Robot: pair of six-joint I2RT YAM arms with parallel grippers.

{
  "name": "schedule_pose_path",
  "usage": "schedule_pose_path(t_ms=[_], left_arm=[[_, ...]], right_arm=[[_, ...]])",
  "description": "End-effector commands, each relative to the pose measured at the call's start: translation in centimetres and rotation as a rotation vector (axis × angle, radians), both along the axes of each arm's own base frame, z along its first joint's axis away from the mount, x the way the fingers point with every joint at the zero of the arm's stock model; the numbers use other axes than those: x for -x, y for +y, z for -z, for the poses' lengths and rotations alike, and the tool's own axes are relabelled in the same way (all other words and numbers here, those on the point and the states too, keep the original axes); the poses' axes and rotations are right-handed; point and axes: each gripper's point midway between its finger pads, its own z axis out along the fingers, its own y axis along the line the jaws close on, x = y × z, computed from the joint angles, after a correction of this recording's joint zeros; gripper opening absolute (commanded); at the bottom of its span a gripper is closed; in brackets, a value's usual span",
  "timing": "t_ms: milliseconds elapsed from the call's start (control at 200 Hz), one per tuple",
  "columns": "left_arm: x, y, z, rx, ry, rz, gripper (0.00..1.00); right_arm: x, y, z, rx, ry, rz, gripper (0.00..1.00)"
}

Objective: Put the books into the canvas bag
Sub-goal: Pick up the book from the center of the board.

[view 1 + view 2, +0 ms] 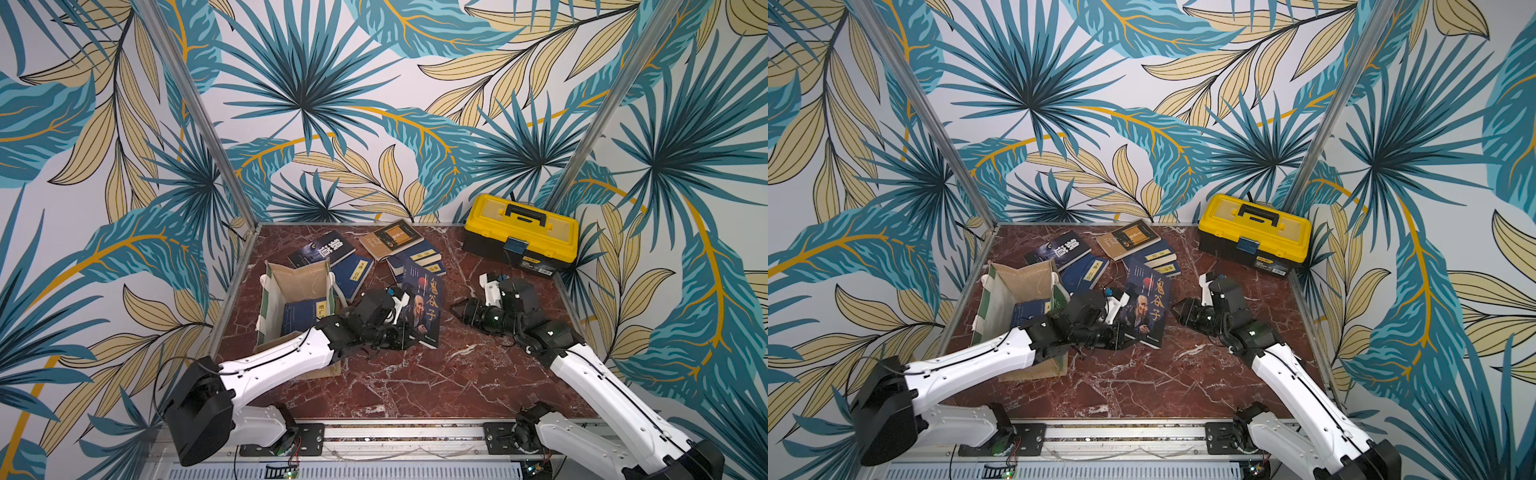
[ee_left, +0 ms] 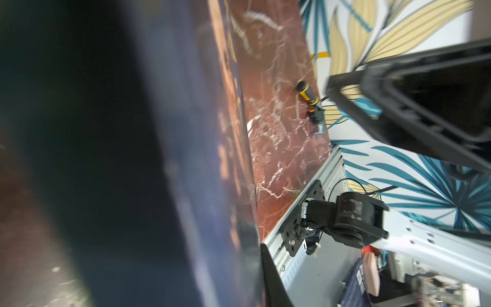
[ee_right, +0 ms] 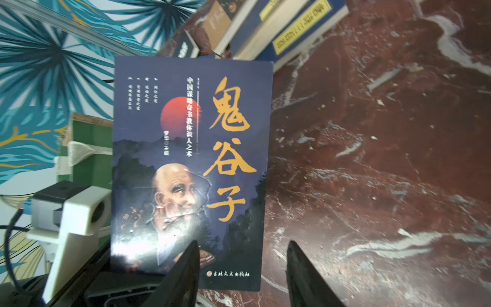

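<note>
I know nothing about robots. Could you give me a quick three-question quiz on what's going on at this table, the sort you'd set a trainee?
1. True or false: the boxy tan jute canvas bag with green-and-white striped panels is empty.
2. Pick one: what holds up the dark blue paperback with the old man's face? A. the left gripper; B. a human hand; C. nothing, it lies flat on the table.
3. One word: are the jaws of the right gripper open or shut?

Key
1. False: a navy paperback already lies inside.
2. A: it is clamped on the book's lower edge, and the book stands tilted.
3. Open.
</note>
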Motion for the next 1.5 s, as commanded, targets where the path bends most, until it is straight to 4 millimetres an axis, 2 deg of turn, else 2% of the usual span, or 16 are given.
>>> schedule_pose_path(t_ms=[0,210,351,456,616,851,967,1127,1192,1237,1312,1352,1497], left_arm=[[-0.2,1.2,-6.8,0.055,-0.243,0.032,0.0],[1.1,3.7,-12.7,0.234,-0.389,-0.012,0.0],[2.2,5.0,-14.5,0.325,-0.417,-0.018,0.0],[2.9,5.4,-14.9,0.361,-0.421,-0.01,0.0],[3.5,5.6,-15.5,0.413,-0.427,0.005,0.0],[4.4,5.8,-15.9,0.448,-0.416,0.035,0.0],[4.6,6.2,-16.0,0.461,-0.412,0.032,0.0],[4.8,6.8,-15.9,0.473,-0.405,0.018,0.0],[4.9,7.0,-16.0,0.479,-0.4,0.022,0.0],[5.0,7.0,-16.0,0.48,-0.399,0.023,0.0],[5.0,7.3,-16.1,0.483,-0.402,0.02,0.0],[5.0,7.3,-16.2,0.486,-0.405,0.017,0.0],[5.3,7.1,-16.7,0.509,-0.41,0.044,0.0]], right_arm=[[-0.7,2.0,-4.9,-0.115,-0.157,-0.083,0.54],[-1.6,5.5,-10.8,-0.339,-0.271,-0.218,0.57],[-2.3,6.8,-13.4,-0.448,-0.309,-0.255,0.58],[-2.1,7.6,-14.3,-0.442,-0.319,-0.282,0.58],[-2.0,8.7,-14.3,-0.432,-0.309,-0.319,0.58],[-1.3,10.1,-15.2,-0.476,-0.329,-0.392,0.57],[-1.2,10.5,-15.8,-0.519,-0.33,-0.416,0.44],[-0.8,10.8,-16.9,-0.553,-0.355,-0.44,0.1],[-0.5,11.1,-17.1,-0.559,-0.358,-0.458,0.04],[-0.2,11.4,-17.2,-0.567,-0.356,-0.48,0.06],[0.2,11.9,-17.2,-0.575,-0.343,-0.51,0.23],[0.4,12.1,-16.9,-0.57,-0.33,-0.517,0.28],[0.5,12.6,-15.9,-0.518,-0.309,-0.521,0.38]])
